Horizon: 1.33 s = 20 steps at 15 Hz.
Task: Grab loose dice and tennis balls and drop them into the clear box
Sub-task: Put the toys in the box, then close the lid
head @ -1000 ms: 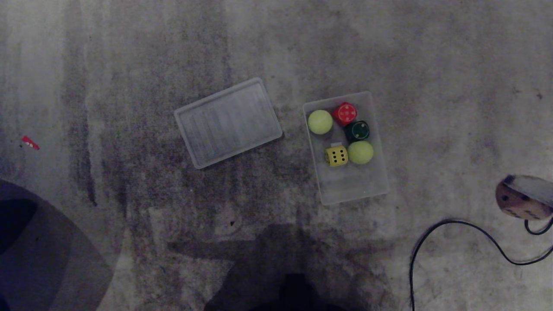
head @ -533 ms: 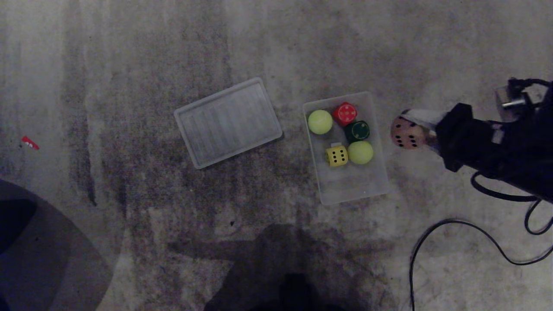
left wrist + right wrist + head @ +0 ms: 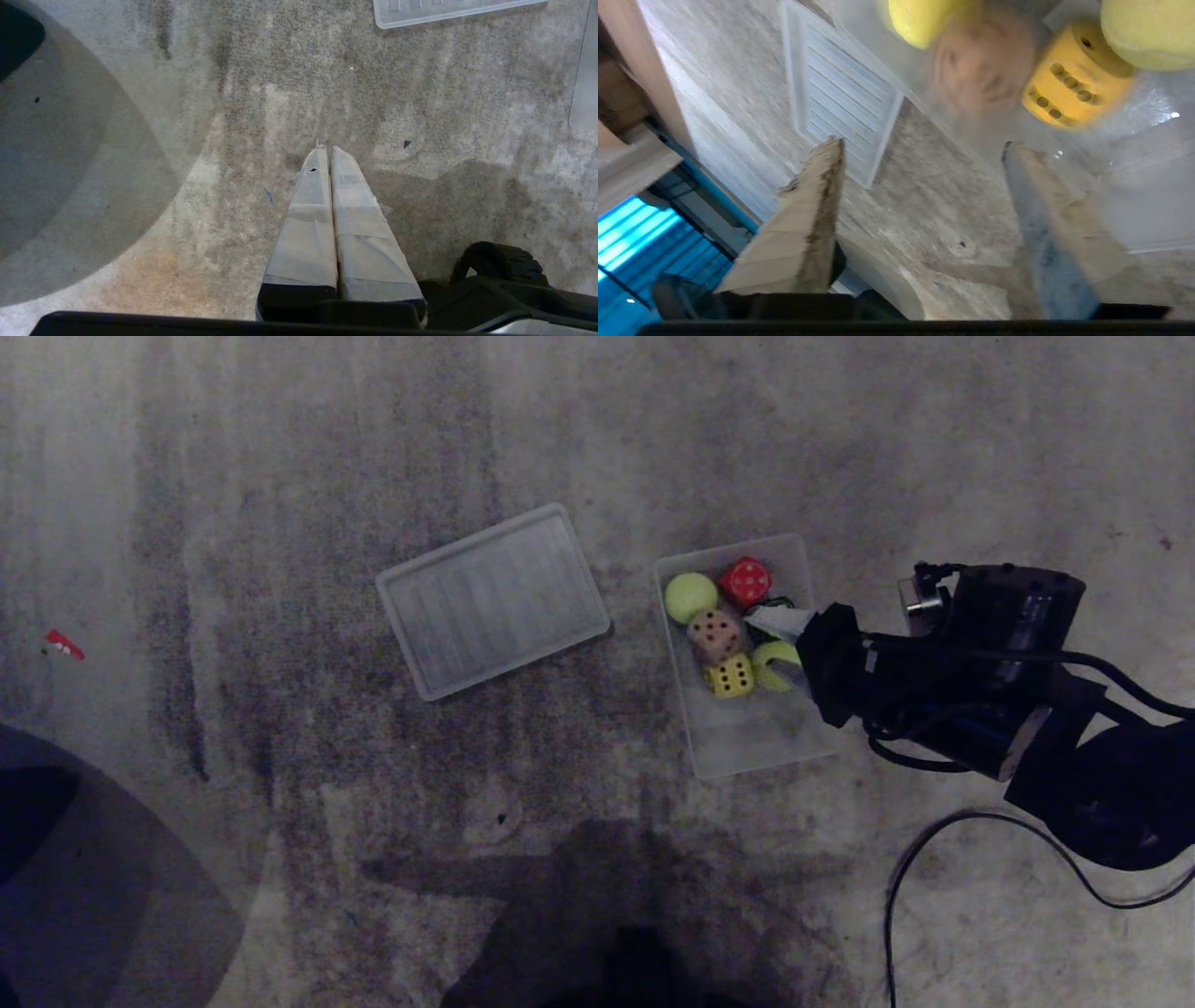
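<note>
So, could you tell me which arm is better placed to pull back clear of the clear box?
The right. Its gripper, open, hangs over the clear box, the beige die already inside. The left gripper is shut over bare floor, away from the box.

Dim, stained grey concrete floor (image 3: 280, 448) crossed by a black cable (image 3: 980, 821)

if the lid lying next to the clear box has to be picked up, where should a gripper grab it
By a long edge rim of the lid, probably the near one facing the robot, coming from above. It lies flat on the floor, too wide to span, and only its raised rim offers an edge to pinch.
</note>
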Motion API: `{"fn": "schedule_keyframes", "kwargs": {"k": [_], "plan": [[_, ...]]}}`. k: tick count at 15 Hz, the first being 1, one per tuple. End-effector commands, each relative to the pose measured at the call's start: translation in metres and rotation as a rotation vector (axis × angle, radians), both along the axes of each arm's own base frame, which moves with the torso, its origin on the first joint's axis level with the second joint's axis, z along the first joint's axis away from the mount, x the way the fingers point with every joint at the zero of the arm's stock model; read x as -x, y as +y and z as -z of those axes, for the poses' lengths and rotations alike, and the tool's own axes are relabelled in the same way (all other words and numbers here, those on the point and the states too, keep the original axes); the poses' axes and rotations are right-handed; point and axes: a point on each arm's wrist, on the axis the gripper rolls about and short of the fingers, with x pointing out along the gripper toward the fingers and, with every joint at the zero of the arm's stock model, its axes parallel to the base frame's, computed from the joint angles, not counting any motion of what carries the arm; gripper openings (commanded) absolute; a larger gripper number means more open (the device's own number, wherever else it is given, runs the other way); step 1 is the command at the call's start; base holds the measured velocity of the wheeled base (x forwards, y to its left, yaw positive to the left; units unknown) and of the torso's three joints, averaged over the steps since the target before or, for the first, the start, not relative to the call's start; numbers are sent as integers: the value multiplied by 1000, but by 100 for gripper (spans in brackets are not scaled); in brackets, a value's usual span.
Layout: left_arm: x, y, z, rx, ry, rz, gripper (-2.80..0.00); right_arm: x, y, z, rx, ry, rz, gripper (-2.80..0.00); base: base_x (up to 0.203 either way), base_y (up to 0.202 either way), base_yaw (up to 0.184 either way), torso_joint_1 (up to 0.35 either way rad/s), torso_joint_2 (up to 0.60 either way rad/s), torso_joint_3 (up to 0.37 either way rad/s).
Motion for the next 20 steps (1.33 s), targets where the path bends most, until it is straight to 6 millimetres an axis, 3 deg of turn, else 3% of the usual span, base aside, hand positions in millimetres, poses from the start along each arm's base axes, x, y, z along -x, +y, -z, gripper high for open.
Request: {"fn": "schedule_keyframes", "kwargs": {"k": [1,4,8,9,13,17,20], "plan": [[0,0,0,1,0,-1,-280,2,0,0,11,-7,-2,0,0,0,0,0,0,0],[0,0,0,1,1,-1,-280,23,-10,-6,74,-48,-3,0,0,0,0,0,0,0],[0,0,0,1,1,0,-280,74,-36,-9,131,-88,3,0,0,0,0,0,0,0],[0,0,0,1,-1,-1,-280,88,-45,-11,133,-103,12,-280,0,0,0,0,0,0],[0,0,0,1,-1,-1,-280,144,-79,4,280,-67,38,-280,0,0,0,0,0,0],[0,0,0,1,0,-1,-280,197,-119,56,547,34,162,-280,0,0,0,0,0,0],[0,0,0,1,-1,-1,-280,232,-136,76,650,-7,298,-280,0,0,0,0,0,0]]}}
